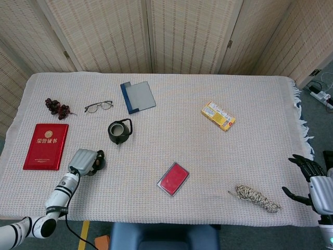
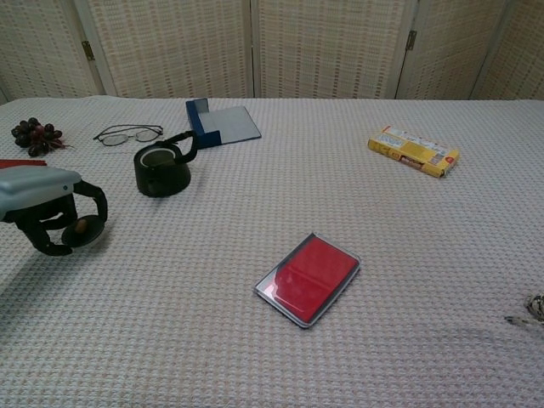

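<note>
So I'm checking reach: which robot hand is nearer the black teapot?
Left. The left robot hand sits just in front-left of the black teapot; the right robot hand is at the table's far right edge.

At the left edge, the left hand [image 2: 42, 208] holds a small dark lid [image 2: 82, 229] with a brown knob; its dark fingers [image 2: 95, 200] curl around the lid, which is tilted and lifted a little above the counter [image 2: 255, 357]. Behind it stands a dark teapot [image 2: 161, 170] without cover. Near the teapot lie glasses [image 2: 127, 133] and a blue case [image 2: 221, 123]. A bunch of dark grapes [image 2: 34, 133] is at the far left. A red card holder [image 2: 308, 279] lies in the middle, a yellow box [image 2: 413, 150] far right.
</note>
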Motion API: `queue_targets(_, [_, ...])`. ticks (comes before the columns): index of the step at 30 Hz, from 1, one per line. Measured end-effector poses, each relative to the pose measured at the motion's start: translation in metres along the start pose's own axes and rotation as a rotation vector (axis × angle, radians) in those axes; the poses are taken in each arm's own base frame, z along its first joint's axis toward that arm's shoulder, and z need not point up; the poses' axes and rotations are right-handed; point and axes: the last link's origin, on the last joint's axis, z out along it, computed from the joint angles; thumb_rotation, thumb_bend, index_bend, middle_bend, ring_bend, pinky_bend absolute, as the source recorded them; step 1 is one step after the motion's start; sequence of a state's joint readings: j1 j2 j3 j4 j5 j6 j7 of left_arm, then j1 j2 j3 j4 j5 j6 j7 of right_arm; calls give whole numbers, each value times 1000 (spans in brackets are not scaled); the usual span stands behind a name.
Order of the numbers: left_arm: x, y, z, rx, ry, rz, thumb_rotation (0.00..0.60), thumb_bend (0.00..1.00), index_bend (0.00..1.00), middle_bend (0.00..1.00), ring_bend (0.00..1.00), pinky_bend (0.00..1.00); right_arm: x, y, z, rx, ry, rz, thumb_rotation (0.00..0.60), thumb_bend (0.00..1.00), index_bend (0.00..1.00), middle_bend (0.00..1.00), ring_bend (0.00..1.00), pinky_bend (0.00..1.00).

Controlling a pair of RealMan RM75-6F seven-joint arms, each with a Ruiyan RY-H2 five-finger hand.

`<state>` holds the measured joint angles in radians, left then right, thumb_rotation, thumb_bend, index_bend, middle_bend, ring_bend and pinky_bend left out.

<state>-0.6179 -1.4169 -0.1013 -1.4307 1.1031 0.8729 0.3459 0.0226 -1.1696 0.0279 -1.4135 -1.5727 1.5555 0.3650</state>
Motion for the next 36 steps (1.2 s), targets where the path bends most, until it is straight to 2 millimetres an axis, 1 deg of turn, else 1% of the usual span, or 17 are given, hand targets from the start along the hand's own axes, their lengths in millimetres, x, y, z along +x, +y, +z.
queue_targets(4, [22, 1, 9, 0, 36, -20, 600, 238, 414, 875, 906, 983, 0, -1, -1, 1, 2, 2, 600, 211, 194, 185, 150, 147])
queue_targets(10, [46, 2, 27, 18, 67, -28, 600, 238, 411, 875, 907, 983, 0, 0, -3, -3, 1, 0, 600, 210, 194, 185, 151, 147])
queue_targets(15, [62, 7, 41, 30, 81, -18, 600, 238, 402, 875, 907, 983, 1, 0, -6, -9, 7, -2, 600, 210, 194, 185, 149, 147])
queue_targets(21, [80, 19, 61, 36, 92, -4, 600, 238, 403, 875, 907, 983, 2, -1, -7, -11, 8, -6, 600, 211, 195, 185, 149, 147])
queue_targets(28, [89, 30, 82, 53, 83, 19, 600, 238, 403, 878, 910, 983, 2, 0, -8, -20, 7, -8, 600, 211, 196, 185, 150, 147])
queue_targets(36, [96, 42, 98, 62, 65, 28, 600, 238, 401, 878, 910, 983, 2, 1, -9, -30, 4, -11, 600, 211, 197, 185, 149, 147])
